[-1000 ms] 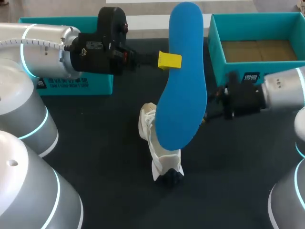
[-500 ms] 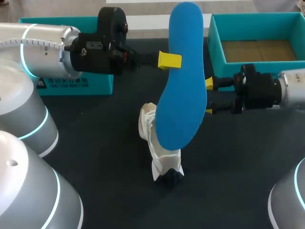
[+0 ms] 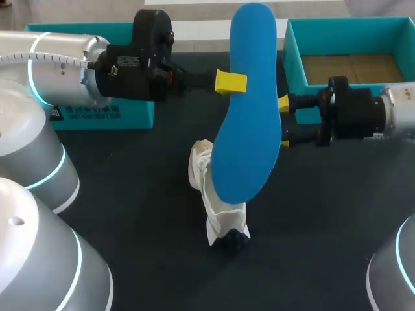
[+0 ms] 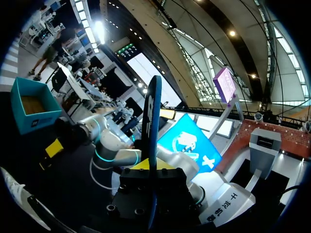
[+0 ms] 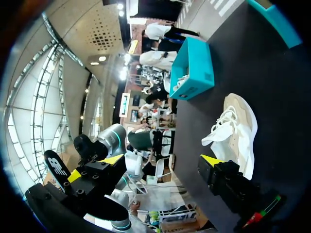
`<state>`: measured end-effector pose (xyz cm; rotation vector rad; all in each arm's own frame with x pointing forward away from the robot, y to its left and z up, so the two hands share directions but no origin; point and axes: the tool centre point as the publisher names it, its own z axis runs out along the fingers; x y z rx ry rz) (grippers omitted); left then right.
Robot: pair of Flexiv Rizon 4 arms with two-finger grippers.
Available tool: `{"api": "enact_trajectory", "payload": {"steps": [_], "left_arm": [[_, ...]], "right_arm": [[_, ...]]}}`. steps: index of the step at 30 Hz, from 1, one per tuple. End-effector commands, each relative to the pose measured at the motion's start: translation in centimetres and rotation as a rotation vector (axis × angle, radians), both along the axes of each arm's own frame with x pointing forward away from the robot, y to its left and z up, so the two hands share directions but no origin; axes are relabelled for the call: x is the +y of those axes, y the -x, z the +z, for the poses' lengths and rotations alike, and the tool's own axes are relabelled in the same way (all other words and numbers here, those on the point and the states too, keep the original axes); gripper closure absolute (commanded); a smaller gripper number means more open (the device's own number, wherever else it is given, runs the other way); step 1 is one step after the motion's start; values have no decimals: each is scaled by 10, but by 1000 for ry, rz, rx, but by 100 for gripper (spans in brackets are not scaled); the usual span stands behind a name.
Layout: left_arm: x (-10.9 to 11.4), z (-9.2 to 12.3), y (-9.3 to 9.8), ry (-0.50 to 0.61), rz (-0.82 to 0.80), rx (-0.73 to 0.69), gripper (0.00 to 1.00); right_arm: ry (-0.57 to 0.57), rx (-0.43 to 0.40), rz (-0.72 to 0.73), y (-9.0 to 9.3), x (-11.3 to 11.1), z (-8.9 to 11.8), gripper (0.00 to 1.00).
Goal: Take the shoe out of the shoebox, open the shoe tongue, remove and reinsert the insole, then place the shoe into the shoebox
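White shoe point(image 3: 224, 219) lies on dark table point(image 3: 149, 214). Blue insole point(image 3: 249, 116) stands on end right above shoe, its lower end overlapping it. Up behind shoe, left gripper point(image 3: 233, 82) is clamped on insole's upper part, which sits edge-on between its fingers in wrist view. Off shoe's right, right gripper point(image 3: 283, 122) has jaws spread wide, tips just beside insole edge, contact unclear. Teal shoebox point(image 3: 293, 65) sits far right beyond shoe, open-topped. Second teal box point(image 3: 133, 113) sits far left.
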<state>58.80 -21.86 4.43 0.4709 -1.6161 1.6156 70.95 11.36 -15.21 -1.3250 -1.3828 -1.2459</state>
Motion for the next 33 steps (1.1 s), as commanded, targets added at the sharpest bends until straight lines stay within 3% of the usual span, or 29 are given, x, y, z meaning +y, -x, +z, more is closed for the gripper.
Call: {"api": "enact_trajectory", "payload": {"steps": [1, 7, 9, 16, 24, 29, 33], "left_arm": [[-1, -1, 0, 1, 0, 0, 100], [-1, -1, 0, 1, 0, 0, 100], [0, -9, 1, 18, 5, -65, 100], [8, -37, 3, 90, -6, -477, 100], [27, -64, -7, 93, 44, -1047, 100], [28, -68, -15, 146, 102, -1157, 100], [24, -80, -21, 212, 87, -1345, 100]], "right_arm": [[1, 0, -2, 0, 1, 0, 0], [1, 0, -2, 0, 1, 0, 0], [1, 0, -2, 0, 1, 0, 0], [1, 0, -2, 0, 1, 0, 0], [1, 0, -2, 0, 1, 0, 0], [1, 0, -2, 0, 1, 0, 0], [1, 0, -2, 0, 1, 0, 0]]}}
